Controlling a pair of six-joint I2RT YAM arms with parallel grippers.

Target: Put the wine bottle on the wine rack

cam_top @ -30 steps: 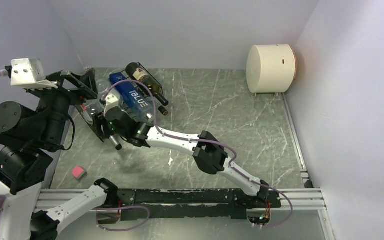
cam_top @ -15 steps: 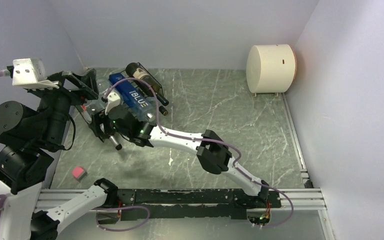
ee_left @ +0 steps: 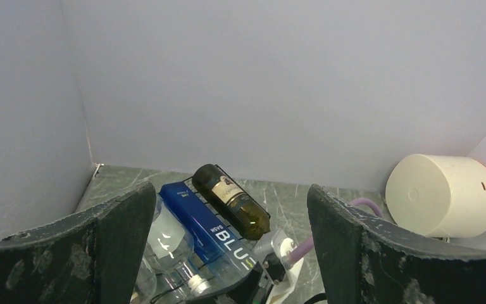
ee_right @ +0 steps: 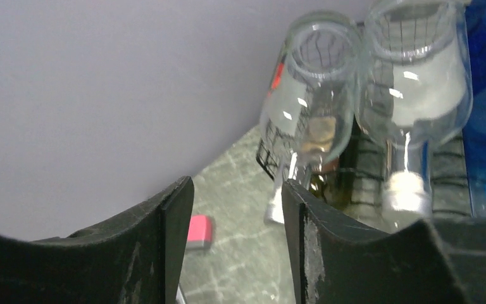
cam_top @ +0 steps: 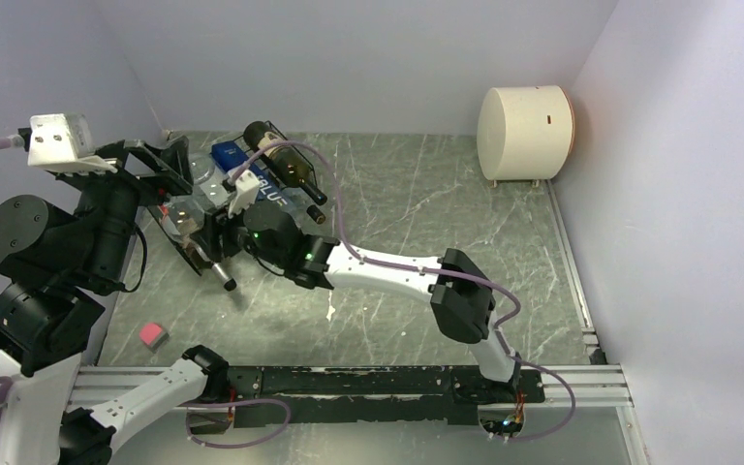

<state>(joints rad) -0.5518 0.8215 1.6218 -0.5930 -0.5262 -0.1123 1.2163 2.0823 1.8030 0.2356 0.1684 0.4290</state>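
Note:
The black wire wine rack (cam_top: 253, 129) stands at the back left and holds several lying bottles. A dark green labelled wine bottle (cam_top: 286, 165) lies on its right side and also shows in the left wrist view (ee_left: 231, 199). A blue bottle (cam_top: 248, 182) lies beside it, then two clear bottles (ee_right: 307, 120) (ee_right: 414, 88) with their necks toward the front. My right gripper (cam_top: 203, 242) is open and empty in front of the rack's left end; in the right wrist view (ee_right: 235, 190) nothing sits between its fingers. My left gripper (cam_top: 160, 160) is open and empty, raised left of the rack.
A pink block (cam_top: 153, 335) lies on the table's front left and also shows in the right wrist view (ee_right: 197, 231). A cream cylinder (cam_top: 523, 133) stands at the back right. Lilac walls close in on the left, back and right.
My right arm's elbow has swung to the right and its wrist has shifted right, now covering part of the blue bottle. The bottles and the left arm have hardly moved.

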